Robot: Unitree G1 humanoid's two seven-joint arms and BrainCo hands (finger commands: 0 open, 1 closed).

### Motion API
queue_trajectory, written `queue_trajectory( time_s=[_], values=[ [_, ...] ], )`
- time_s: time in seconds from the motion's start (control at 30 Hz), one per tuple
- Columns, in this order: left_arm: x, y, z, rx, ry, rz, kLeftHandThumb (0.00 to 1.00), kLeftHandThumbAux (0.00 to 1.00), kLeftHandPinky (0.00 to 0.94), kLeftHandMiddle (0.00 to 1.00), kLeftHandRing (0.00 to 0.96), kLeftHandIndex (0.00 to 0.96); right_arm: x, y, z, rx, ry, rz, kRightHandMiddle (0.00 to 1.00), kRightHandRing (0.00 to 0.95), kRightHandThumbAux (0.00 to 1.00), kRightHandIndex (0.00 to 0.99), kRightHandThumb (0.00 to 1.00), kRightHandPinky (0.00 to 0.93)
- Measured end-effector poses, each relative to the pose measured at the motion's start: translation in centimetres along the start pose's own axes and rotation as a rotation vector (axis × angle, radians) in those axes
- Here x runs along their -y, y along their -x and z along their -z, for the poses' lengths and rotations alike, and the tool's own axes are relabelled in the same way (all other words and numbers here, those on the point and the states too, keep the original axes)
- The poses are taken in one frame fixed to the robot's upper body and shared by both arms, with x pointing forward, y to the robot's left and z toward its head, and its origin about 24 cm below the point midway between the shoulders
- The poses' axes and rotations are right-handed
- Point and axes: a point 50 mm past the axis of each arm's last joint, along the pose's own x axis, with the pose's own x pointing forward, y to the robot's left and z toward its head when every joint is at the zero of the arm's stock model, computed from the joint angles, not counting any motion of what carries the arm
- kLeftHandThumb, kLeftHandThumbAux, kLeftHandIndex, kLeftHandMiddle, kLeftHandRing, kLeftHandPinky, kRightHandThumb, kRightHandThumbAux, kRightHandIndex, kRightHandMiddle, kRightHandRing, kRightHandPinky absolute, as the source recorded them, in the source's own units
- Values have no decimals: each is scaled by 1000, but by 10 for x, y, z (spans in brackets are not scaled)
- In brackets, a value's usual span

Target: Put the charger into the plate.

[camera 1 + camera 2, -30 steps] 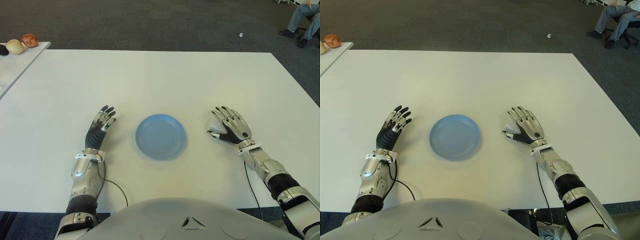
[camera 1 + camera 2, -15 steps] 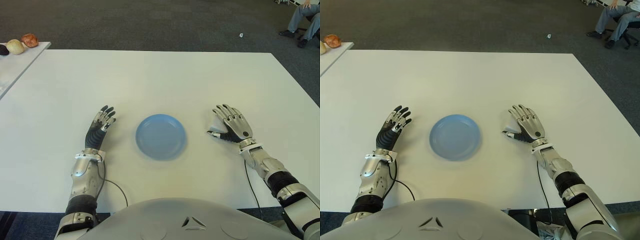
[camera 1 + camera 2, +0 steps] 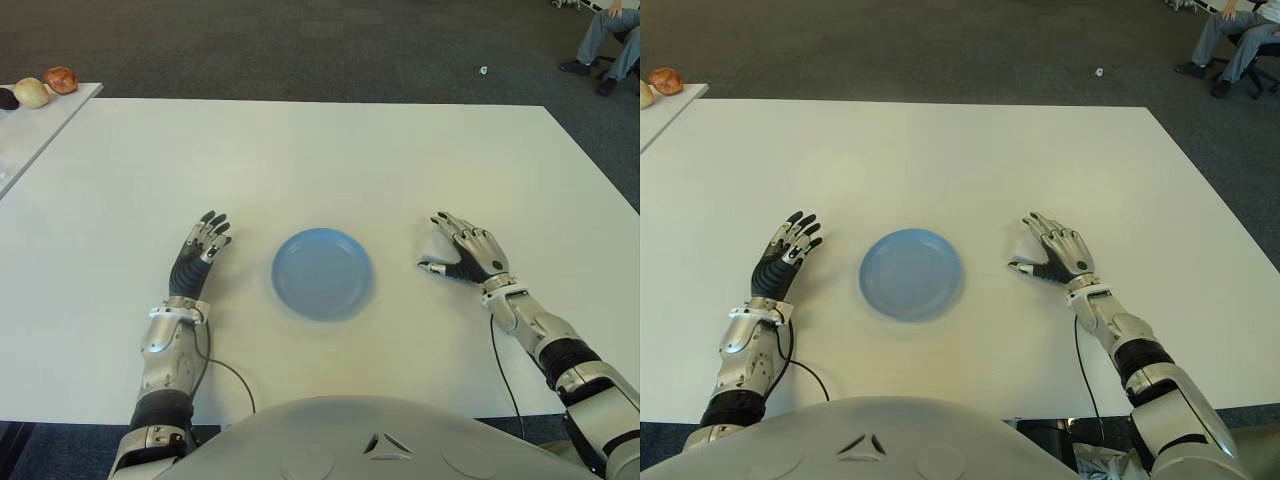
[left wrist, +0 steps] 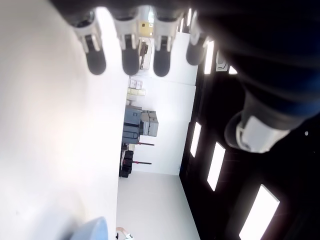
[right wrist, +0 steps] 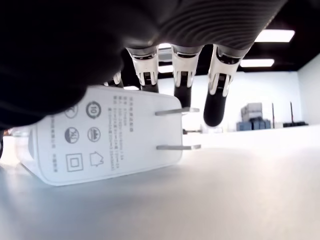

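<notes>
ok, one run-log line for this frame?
phase: reach | right hand over charger, no grasp yet | left hand idle, left of plate | plate: no charger

My right hand (image 3: 468,255) arches palm-down right of the plate (image 3: 322,273), fingers (image 5: 182,75) extended; my left hand (image 3: 200,250) shows left of it, fingers straight.

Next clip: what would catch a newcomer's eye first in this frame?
The blue plate, empty at the middle of the white table, between the two hands. The right hand, right of the plate, arches over a white charger lying on the table, fingers not yet closed on it. The left hand shows left of the plate, fingers spread and empty.
</notes>
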Motion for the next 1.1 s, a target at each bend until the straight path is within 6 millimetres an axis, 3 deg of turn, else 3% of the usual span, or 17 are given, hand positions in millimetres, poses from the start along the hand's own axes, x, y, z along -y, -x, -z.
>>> queue_trajectory(
  time_s=[0.13,0.33,0.83,1.1],
  values=[
    [0,1,0,0,0,-2,0,524,133,113,105,85,2,-2,1,-14,-60,8,301,403,296,60,511,505],
    [-1,1,0,2,-1,-3,0,526,136,114,106,87,5,-5,2,-29,-112,11,364,423,280,92,523,442],
    [-3,5,-1,2,-4,-8,0,528,132,118,109,84,7,-6,3,-30,-165,-13,350,361,230,84,483,350],
    [-3,6,-1,3,-5,-10,0,527,133,119,110,84,9,-5,5,-34,-188,-30,329,338,233,100,475,345]
  ],
)
